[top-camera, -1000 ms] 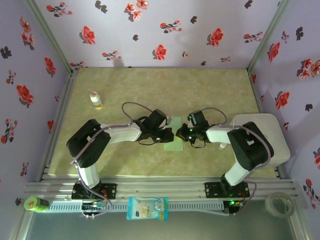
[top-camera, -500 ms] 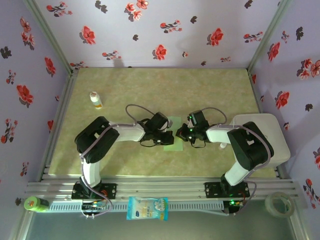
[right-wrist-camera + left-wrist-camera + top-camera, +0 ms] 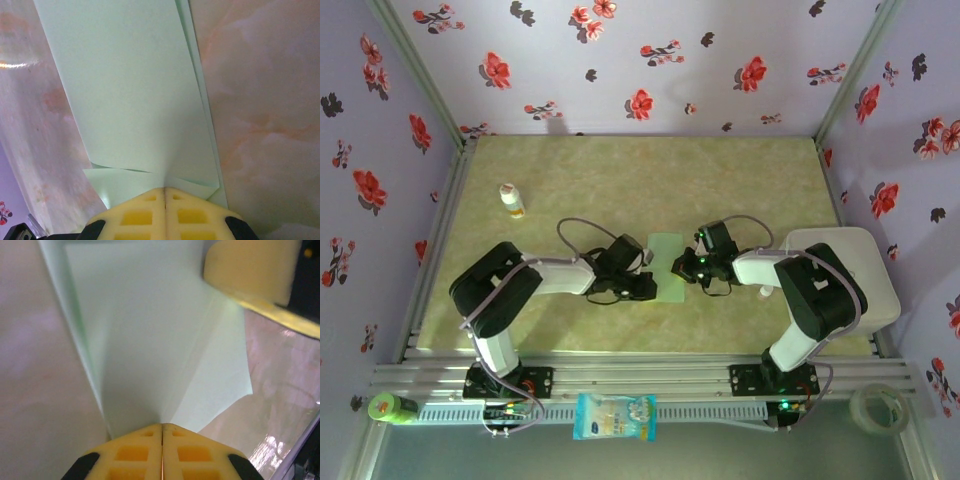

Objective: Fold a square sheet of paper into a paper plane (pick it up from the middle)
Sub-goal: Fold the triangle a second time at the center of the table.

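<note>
The square sheet of paper (image 3: 666,262), pale mint green and folded into overlapping layers, lies on the marbled table between the two arms. My left gripper (image 3: 647,287) is shut on its near-left edge. In the left wrist view the paper (image 3: 150,330) fans out from the closed yellow fingertips of the left gripper (image 3: 161,426). My right gripper (image 3: 683,268) is shut on the right edge. In the right wrist view, layered flaps of paper (image 3: 130,85) run up from the right gripper (image 3: 164,189). Whether the fold has a paper plane's pointed tip I cannot tell.
A small white bottle (image 3: 511,201) stands at the left of the table. A white board (image 3: 865,265) lies at the right edge. On the front rail are a white-and-blue packet (image 3: 615,416), a green object (image 3: 386,407) and a tape roll (image 3: 878,408).
My left gripper has slid toward the near left along the paper, and more of the green sheet shows between the two grippers. The right arm has stayed in place.
</note>
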